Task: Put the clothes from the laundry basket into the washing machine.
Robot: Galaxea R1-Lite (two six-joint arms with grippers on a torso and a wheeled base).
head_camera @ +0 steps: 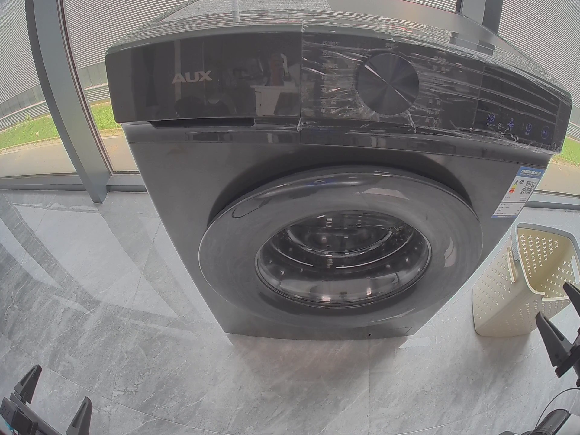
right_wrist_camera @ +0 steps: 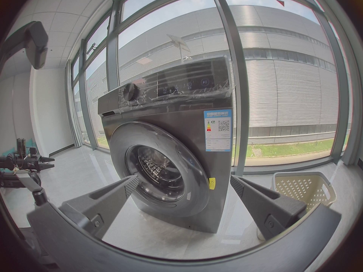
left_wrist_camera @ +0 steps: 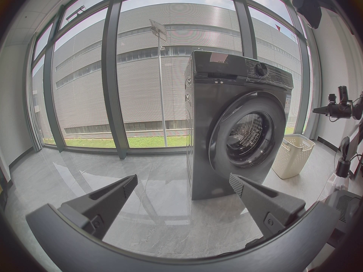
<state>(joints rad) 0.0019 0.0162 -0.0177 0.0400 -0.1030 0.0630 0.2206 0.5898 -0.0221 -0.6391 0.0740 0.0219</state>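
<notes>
Both jaws stand wide apart and hold nothing. The left gripper [left_wrist_camera: 182,177] and right gripper [right_wrist_camera: 183,178] hang in front of the washing machine [head_camera: 338,212], well apart from it. Its round door [head_camera: 341,255] is shut. The cream laundry basket [head_camera: 501,291] stands on the tiled floor [head_camera: 121,309] just beside the machine's right corner, near the right gripper. The right wrist view faces the label [right_wrist_camera: 218,130] on the machine's front.

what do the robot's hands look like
Both the left hand and right hand are matte dark grey. Each has two wedge-shaped fingers tapering to narrow tips, with a cross-hatched grip pad on the inner face and a round fastener near the base, set on a curved dark bar.
</notes>
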